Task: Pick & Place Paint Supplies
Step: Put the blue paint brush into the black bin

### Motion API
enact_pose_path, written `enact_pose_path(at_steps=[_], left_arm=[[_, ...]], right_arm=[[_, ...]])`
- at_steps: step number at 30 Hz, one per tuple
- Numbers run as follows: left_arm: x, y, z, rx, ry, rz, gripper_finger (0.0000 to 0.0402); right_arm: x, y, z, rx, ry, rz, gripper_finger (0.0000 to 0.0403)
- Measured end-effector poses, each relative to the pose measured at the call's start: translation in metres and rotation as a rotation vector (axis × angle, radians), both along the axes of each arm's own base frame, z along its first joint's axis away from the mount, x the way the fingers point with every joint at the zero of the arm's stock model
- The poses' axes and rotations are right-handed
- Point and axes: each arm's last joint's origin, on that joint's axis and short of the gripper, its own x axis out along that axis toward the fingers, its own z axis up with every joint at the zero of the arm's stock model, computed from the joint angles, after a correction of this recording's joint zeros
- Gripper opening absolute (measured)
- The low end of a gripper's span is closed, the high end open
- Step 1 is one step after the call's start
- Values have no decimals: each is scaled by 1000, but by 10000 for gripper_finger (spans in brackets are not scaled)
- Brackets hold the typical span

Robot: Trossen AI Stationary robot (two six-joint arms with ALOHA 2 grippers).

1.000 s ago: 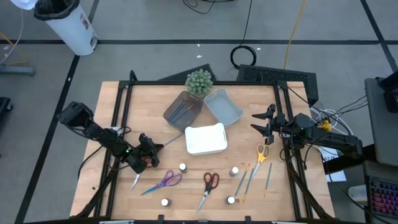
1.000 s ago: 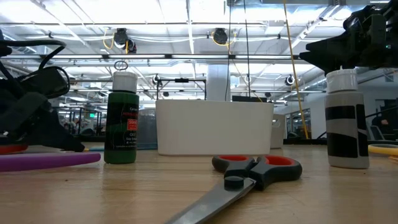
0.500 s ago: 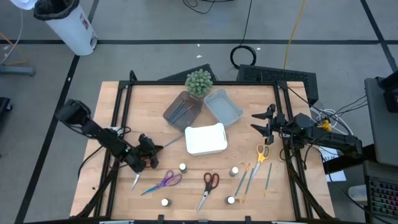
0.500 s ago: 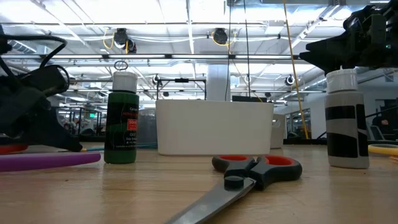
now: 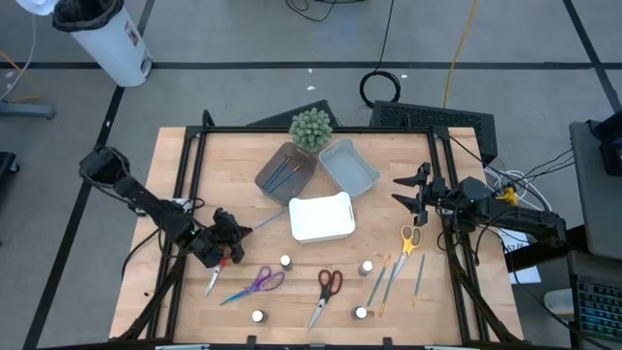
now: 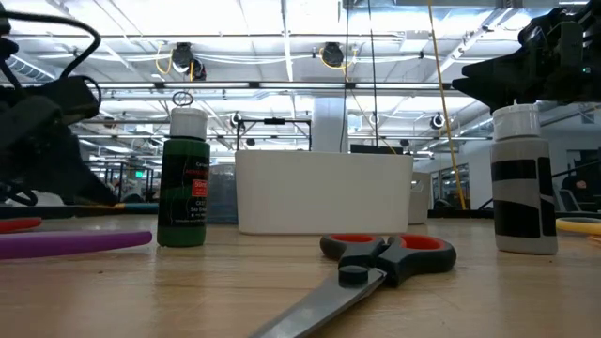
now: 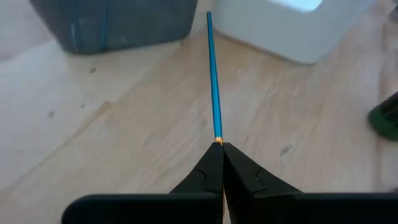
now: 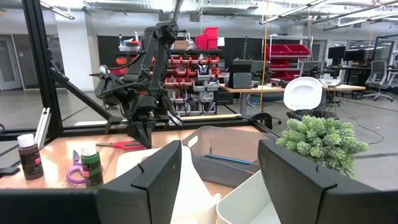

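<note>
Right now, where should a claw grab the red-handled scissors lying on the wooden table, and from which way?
Probably best across the red-handled metal scissors at the pivot, just below the two red loops, coming straight down from above. They lie flat with the blades shut and pointing toward the table's front edge, so that narrow neck fits between claw fingers. The open right claw waits farther from the scissors; the left claw is shut on a thin blue brush.

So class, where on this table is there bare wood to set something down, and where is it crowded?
Bare wood lies behind the left pincer along the table's left edge, and between the blue-grey tray and the right pincer. The front strip is crowded with scissors, bottles and brushes.
</note>
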Motion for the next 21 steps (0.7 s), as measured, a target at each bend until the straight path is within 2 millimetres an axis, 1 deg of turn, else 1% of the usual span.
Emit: enact_pose_path(at_steps=[7, 15, 19, 21], left_arm=[[5, -3, 11, 22, -30, -24, 0], [15, -11, 32, 69, -82, -70, 0], [17, -12, 42, 90, -72, -75, 0], [18, -13, 44, 82, -64, -72, 0]], right_arm=[[0, 0, 0, 0, -1, 0, 205], [0, 0, 0, 0, -1, 0, 204], [0, 0, 0, 0, -1, 0, 205], [0, 0, 0, 0, 0, 0, 207]])
